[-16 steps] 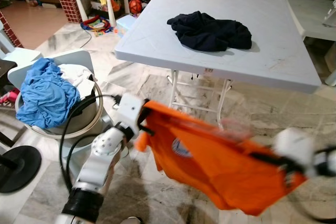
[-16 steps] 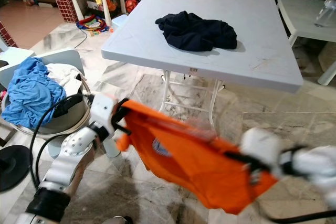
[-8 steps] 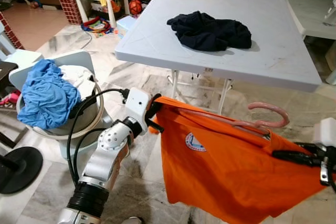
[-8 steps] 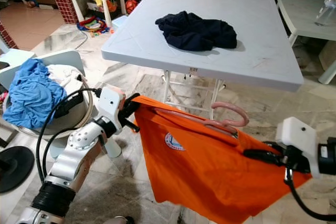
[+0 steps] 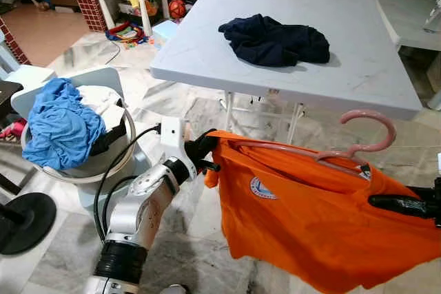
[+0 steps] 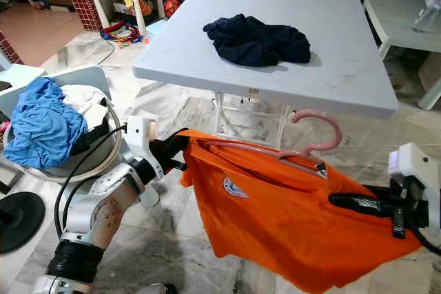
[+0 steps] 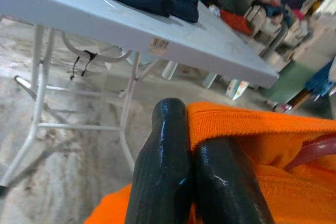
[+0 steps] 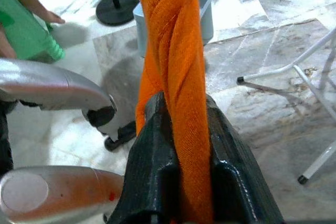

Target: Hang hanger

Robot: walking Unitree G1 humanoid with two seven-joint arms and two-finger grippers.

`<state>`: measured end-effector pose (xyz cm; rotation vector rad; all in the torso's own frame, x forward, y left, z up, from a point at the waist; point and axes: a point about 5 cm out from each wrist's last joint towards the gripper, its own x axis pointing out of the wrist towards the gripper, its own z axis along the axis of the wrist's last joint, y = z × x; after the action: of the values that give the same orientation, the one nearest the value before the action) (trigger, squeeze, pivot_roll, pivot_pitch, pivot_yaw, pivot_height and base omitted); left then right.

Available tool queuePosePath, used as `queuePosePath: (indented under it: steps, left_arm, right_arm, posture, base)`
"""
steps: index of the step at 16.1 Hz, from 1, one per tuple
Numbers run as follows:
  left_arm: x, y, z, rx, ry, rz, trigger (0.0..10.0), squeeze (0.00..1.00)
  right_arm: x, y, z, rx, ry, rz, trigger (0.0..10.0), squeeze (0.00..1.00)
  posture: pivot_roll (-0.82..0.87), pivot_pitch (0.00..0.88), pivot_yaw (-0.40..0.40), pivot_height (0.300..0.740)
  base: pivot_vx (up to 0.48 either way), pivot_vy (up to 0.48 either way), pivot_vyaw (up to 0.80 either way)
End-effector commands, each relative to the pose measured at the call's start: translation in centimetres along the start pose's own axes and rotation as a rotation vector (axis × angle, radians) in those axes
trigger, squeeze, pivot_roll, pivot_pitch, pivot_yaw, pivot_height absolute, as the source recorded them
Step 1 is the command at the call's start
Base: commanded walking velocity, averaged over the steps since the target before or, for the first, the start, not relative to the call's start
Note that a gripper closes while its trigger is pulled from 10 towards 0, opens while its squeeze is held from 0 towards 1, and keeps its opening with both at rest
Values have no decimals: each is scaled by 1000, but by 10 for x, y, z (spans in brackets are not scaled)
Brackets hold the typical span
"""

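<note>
Stretched between both arms: bright orange T-shirt (image 5: 303, 218) on a pink curved plastic hanger (image 5: 351, 144), low before the white folding table (image 5: 386, 94). Left gripper (image 5: 207, 153) pinched shut on one shoulder edge, right gripper (image 6: 348, 202) clamped on the twisted opposite edge, probably to keep the cloth spread and the hook upright. Hidden under the cloth: most of the hanger's bar. Nowhere visible: a rail to hang it on.

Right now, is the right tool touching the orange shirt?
Touching: the right wrist view shows the right tool clamped on the twisted orange shirt.
</note>
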<state>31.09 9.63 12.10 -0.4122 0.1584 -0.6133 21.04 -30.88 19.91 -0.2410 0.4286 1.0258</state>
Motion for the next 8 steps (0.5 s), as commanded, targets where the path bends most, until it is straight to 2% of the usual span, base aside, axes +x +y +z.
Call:
queuePosePath:
  steps: [1, 2, 3, 4, 5, 6, 7, 8]
  left_arm:
    - [-33, 48, -17, -124, 50, 254, 0, 0]
    - [-33, 47, -16, -117, 52, 244, 0, 0]
    - [-34, 47, -14, -46, 66, 235, 0, 0]
    - [-35, 54, 0, 155, 48, 311, 0, 0]
    - [-34, 56, 8, 258, 40, 335, 0, 0]
    - [-32, 56, 13, 298, 32, 346, 0, 0]
    - [-30, 53, 23, 448, 38, 358, 0, 0]
    - [-28, 50, 27, 510, 33, 355, 0, 0]
  right_arm:
    - [-30, -6, 30, -73, -221, -82, 10000, 0]
    - [-29, -6, 28, -81, -191, -81, 10000, 0]
    - [-28, -7, 21, -97, -115, -82, 10000, 0]
    - [-23, -13, 10, -165, 34, -140, 10000, 0]
    - [-19, -15, 3, -238, 135, -168, 10000, 0]
    - [-15, -16, -2, -297, 198, -176, 10000, 0]
    - [-7, -25, -7, -443, 317, -269, 10000, 0]
    - [-2, -30, -5, -547, 362, -318, 10000, 0]
  posture:
    - [-47, 85, -11, 740]
    - [-47, 86, -11, 740]
    - [-48, 87, -11, 740]
    - [-49, 88, -12, 740]
    - [-50, 88, -12, 740]
    - [-50, 88, -12, 740]
    - [-46, 88, -11, 740]
    - [-46, 89, -12, 740]
  base:
    - [0, 0, 0]
    - [0, 0, 0]
    - [0, 0, 0]
    - [0, 0, 0]
    - [0, 0, 0]
    - [0, 0, 0]
    - [0, 0, 0]
    - [0, 0, 0]
